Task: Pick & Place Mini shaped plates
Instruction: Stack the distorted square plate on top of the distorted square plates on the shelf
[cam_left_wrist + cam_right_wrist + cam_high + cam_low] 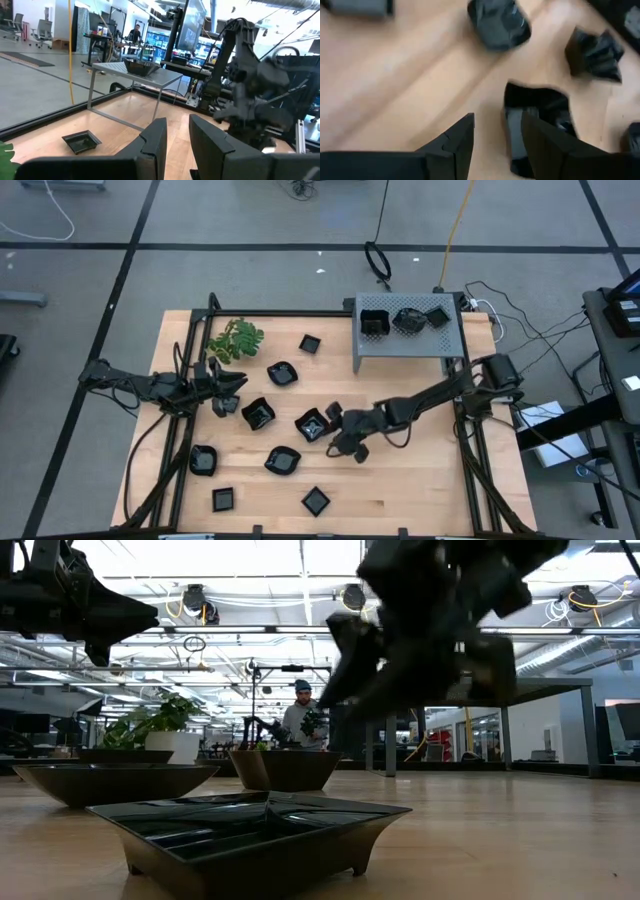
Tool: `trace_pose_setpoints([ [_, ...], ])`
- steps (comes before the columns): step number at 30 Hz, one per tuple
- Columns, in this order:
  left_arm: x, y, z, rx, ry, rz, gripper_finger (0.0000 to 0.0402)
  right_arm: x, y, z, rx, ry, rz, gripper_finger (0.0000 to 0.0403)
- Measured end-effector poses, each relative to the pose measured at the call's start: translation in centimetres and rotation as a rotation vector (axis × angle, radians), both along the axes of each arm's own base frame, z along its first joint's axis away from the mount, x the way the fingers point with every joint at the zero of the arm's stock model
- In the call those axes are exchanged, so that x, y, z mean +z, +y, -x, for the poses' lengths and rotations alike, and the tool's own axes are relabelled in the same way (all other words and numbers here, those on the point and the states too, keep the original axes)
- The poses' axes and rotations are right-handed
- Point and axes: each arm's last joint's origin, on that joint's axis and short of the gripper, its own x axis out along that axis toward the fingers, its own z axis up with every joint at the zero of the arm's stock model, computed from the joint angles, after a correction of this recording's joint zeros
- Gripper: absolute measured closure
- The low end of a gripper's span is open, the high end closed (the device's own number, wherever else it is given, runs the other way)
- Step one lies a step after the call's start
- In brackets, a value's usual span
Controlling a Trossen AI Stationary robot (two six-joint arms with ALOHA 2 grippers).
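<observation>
Several glossy black mini plates lie scattered on the wooden table, among them a square one [310, 343], a rounded one [282, 373] and one at the middle [312, 424]. My right gripper [335, 420] [495, 145] is open over the table's middle. One finger stands over a black plate [540, 107] and the other beside it. My left gripper [240, 385] [177, 145] hangs open and empty at the table's left, above the wood. My right gripper stands from above with one finger [545, 145] over the plate's hollow and the near rim [512, 100] in the gap between the fingers. I cannot tell whether a finger touches the plate.
A grey perforated metal stand [410, 348] stands at the far right with three black plates [408, 318] on top. A green leafy plant stands in a white pot at the far left. More plates lie along the near edge [316, 500]. A person [300, 715] stands far behind the table.
</observation>
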Motion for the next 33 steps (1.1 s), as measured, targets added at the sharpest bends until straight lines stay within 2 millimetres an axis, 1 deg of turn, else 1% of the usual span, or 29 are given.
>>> trace_pose_setpoints([
  [4, 0.0, 0.0, 0.0, 0.000, 0.000, 0.000, 0.0316, -1.7, 0.2, -0.7, -0.065, -0.032, 0.090, 0.0250],
  [8, 0.0, 0.0, 0.0, 0.000, 0.000, 0.000, 0.0316, -2.7, 0.1, -1.4, -0.125, -0.078, 0.107, 0.0250],
  [14, 0.0, 0.0, 0.0, 0.000, 0.001, 0.000, 0.0316, -4.2, 0.1, -1.5, -0.132, -0.035, 0.117, 0.0250],
  [18, 0.0, 0.0, 0.0, 0.000, 0.001, 0.000, 0.0316, -4.4, 0.1, -1.4, -0.143, -0.021, 0.111, 0.0254],
  [20, 0.0, 0.0, 0.0, 0.000, 0.000, 0.000, 0.0316, -4.6, 0.1, -1.3, -0.169, 0.001, 0.085, 0.0267],
  [22, 0.0, 0.0, 0.0, 0.000, 0.001, 0.000, 0.0316, -4.6, 0.1, -1.3, -0.201, 0.011, 0.048, 0.0288],
  [28, 0.0, 0.0, 0.0, 0.000, 0.000, 0.000, 0.0316, -4.6, 0.1, -1.3, -0.275, 0.015, -0.041, 0.0386],
  [29, 0.0, 0.0, 0.0, 0.000, 0.000, 0.000, 0.0316, -4.4, 0.1, -1.3, -0.281, 0.012, -0.050, 0.0394],
  [31, 0.0, 0.0, 0.0, 0.000, 0.000, 0.000, 0.0316, -3.7, 0.2, -1.1, -0.289, 0.003, -0.070, 0.0394],
  [33, 0.0, 0.0, 0.0, 0.000, 0.001, 0.000, 0.0316, -2.3, 0.3, -1.1, -0.288, -0.035, -0.089, 0.0394],
])
